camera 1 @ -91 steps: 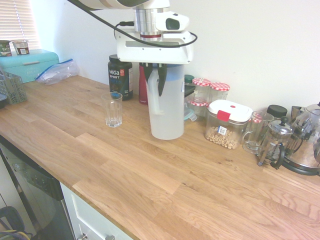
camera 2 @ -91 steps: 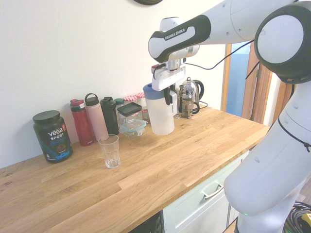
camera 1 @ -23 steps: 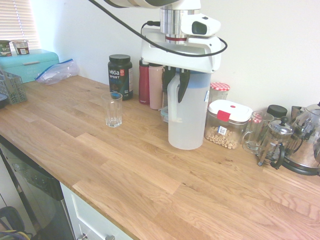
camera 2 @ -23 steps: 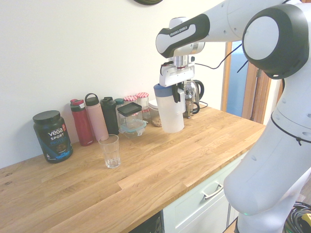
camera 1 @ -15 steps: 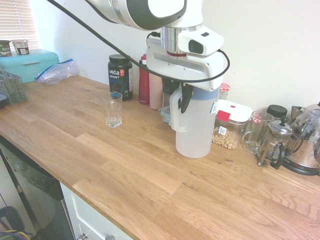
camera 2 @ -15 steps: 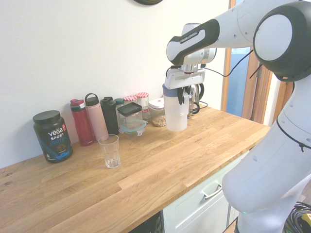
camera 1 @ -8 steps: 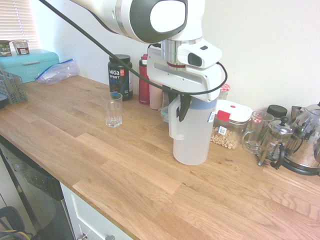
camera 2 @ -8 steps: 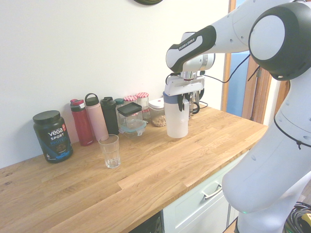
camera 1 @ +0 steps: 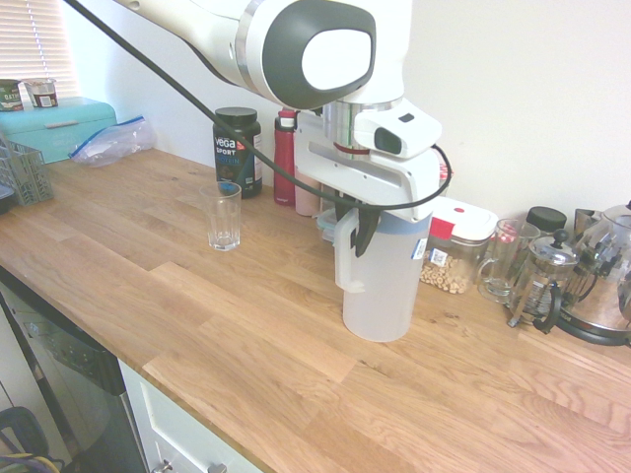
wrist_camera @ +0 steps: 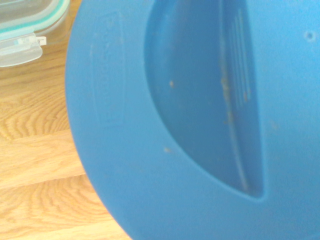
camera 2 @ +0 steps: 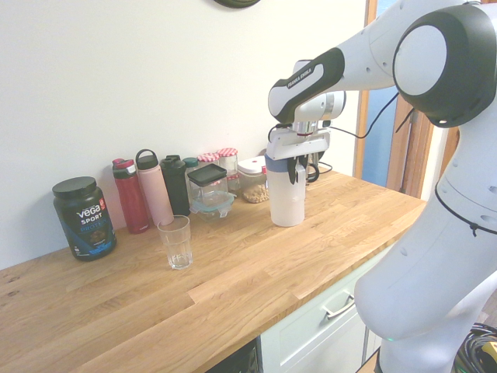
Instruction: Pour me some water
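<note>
white pitcher upright, handle gripped by tool.

From my feeds I see a wooden desk with a striped, light-brown top, and I take it as my landmark. Behind it rises a plain pale wall. Under its top, the second exterior view gives me a pale drawer front with a metal handle. Beyond one end of the desk I see a brown wooden door frame. Slatted blinds glow brightly past its other end, and the light above the desk looks soft.
</note>
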Robot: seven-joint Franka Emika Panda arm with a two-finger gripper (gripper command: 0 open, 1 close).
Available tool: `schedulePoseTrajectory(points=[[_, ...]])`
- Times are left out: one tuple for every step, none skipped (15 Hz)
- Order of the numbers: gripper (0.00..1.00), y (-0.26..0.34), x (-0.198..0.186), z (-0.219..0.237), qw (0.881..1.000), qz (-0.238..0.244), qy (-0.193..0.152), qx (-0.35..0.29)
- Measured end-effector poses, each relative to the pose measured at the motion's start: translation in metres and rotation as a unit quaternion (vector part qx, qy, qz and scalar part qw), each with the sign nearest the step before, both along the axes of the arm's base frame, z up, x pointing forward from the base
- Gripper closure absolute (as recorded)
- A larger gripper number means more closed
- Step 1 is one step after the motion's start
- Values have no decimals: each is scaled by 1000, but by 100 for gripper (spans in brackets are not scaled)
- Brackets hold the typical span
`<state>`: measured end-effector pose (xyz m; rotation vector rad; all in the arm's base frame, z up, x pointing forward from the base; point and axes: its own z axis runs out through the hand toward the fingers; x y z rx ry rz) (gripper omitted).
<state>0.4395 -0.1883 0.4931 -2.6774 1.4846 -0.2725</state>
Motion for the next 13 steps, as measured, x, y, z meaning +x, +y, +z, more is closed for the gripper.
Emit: schedulePoseTrajectory(points=[[0, -1, 0, 0, 1000, 0, -1, 0], [0, -1, 0, -1, 1000, 0, -3, -1], [0, -2, 0, -1, 1000, 1, -5, -1], [0, -2, 0, -1, 1000, 1, -8, -1], [0, -2, 1, -1, 1000, 2, -9, -1], [0, -2, 1, 0, 1000, 3, -11, -1], [0, -2, 1, 0, 1000, 4, -11, -2], [0, -2, 1, 1, 1000, 5, -11, -2], [0, -1, -1, 5, 1000, 6, -10, -2], [0, -1, -4, 13, 1000, 5, -6, -3], [0, 0, -10, 27, 1000, 5, 1, -6], [0, 4, -19, 44, 1000, 6, 8, -10], [0, 11, -29, 62, 1000, 9, 12, -13]])
